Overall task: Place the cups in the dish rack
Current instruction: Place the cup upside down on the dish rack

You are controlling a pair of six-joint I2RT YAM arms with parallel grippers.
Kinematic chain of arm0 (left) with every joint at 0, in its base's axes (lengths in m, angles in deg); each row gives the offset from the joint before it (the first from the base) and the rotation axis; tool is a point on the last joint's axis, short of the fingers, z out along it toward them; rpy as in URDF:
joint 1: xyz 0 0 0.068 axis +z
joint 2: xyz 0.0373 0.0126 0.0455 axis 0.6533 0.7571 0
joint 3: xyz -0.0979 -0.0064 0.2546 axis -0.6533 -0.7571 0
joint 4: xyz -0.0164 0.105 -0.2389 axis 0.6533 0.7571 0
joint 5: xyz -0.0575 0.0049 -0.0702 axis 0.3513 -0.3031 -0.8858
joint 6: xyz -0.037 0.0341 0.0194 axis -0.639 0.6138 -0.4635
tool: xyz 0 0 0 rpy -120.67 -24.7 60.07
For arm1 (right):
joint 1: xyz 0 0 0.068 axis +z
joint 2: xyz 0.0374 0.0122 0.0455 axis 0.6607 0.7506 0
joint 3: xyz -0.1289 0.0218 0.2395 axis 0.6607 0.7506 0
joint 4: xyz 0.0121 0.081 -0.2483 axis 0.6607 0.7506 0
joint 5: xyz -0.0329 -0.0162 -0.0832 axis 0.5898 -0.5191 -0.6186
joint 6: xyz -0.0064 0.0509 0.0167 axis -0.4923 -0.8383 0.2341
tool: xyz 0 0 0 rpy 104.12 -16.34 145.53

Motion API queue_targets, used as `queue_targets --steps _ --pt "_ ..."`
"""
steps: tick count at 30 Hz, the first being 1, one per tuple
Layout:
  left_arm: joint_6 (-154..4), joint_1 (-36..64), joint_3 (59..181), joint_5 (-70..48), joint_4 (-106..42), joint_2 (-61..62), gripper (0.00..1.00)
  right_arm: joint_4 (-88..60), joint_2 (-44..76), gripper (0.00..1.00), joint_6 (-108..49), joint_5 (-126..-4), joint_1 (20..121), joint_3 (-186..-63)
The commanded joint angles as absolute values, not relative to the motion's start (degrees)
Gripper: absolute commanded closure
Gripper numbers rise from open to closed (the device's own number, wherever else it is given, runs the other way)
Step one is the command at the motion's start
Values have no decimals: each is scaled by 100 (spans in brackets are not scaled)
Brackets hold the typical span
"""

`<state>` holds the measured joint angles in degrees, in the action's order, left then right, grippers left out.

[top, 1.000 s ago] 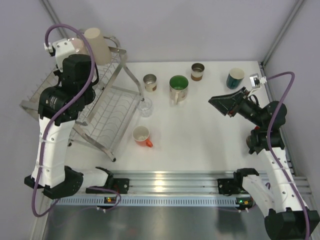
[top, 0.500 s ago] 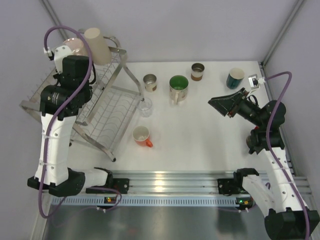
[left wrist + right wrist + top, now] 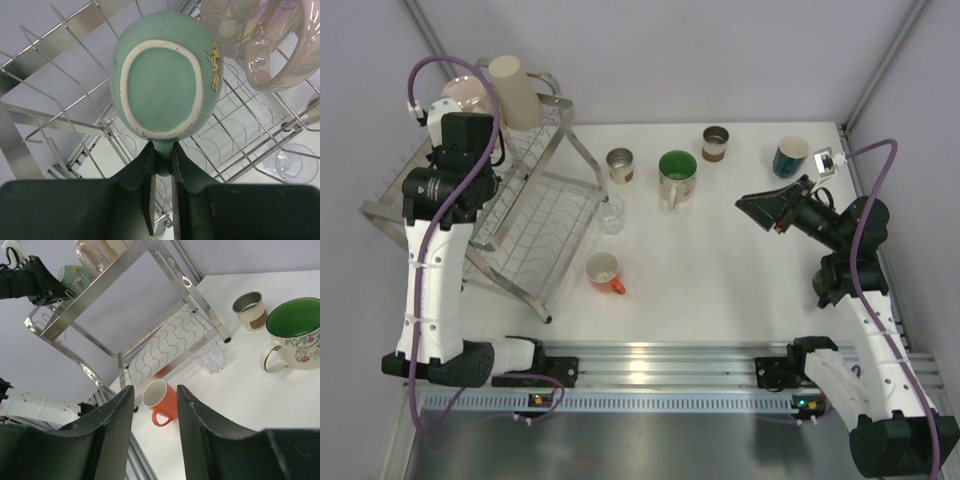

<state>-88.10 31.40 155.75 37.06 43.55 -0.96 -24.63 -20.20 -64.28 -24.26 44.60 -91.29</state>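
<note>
My left gripper [image 3: 162, 150] is shut on the handle of a teal mug [image 3: 160, 85], held bottom-up over the wires of the dish rack's [image 3: 535, 235] upper tier. A pink iridescent mug [image 3: 265, 45] hangs just right of it. A beige cup [image 3: 515, 90] sits upside down on the rack top. My right gripper [image 3: 757, 206] is open and empty above the table's right side. On the table stand a steel cup [image 3: 620, 165], a green-inside mug [image 3: 677, 175], a brown-banded cup [image 3: 715, 142], a dark teal cup [image 3: 790, 155], a clear glass [image 3: 611, 213] and an orange mug [image 3: 604, 271].
The rack [image 3: 165, 340] fills the left side of the table, its slanted lower tier reaching toward the glass [image 3: 209, 356] and the orange mug [image 3: 162, 400]. Grey walls close in behind and on both sides. A metal rail [image 3: 650, 360] runs along the near edge.
My left arm has come down a little over the rack's upper tier with the teal mug. My right arm has barely moved.
</note>
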Motion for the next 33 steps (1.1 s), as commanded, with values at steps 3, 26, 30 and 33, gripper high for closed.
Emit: queue_targets --steps 3,26,30,33 --pt "-8683 3244 15589 3447 3879 17 100 -2494 -2028 59 -6251 -2538 4478 -9443" --pt "-8587 3262 15721 3683 3861 52 62 -2397 -1949 57 -6155 -2599 4478 -9390" --pt "-8516 3262 15975 3729 3861 87 59 -2362 -1940 57 -6128 -2599 4478 -9416" --pt "-8437 3262 16423 3676 3861 157 57 -2309 -1949 57 -6093 -2617 4478 -9442"
